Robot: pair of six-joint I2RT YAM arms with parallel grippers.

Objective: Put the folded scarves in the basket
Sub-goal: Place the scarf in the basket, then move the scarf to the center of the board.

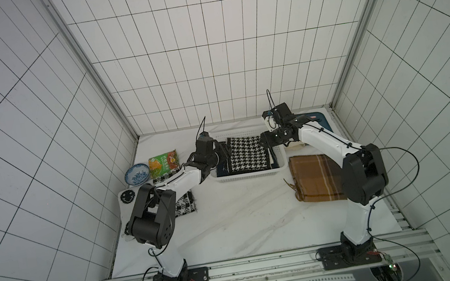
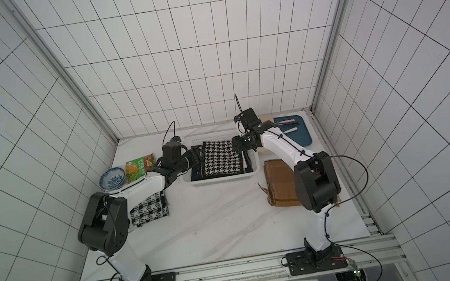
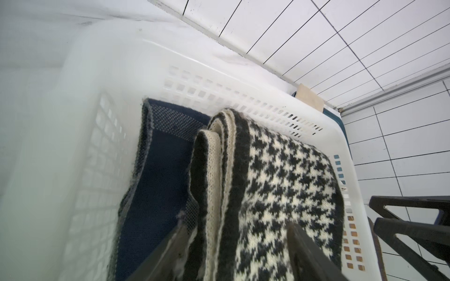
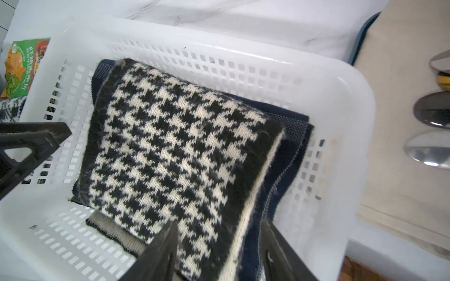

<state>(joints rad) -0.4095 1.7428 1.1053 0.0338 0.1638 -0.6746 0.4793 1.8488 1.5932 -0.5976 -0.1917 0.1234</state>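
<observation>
Tabletop [image 1: 245, 220], 12 o'clock: scarf [image 1: 247, 154] lying in basket [image 1: 249, 175]; left gripper [image 3: 233, 243], right gripper [image 4: 216, 243] standing spread astride it, risking snags.

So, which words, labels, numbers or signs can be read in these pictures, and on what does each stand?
Snack packet: white characters on green and orange print, too small and blurred to read in any view.
Black round patch: a smiling face, no words.
Houndstooth scarf, basket, bowl: patterns only, no text.
So nothing can be quoted.
</observation>
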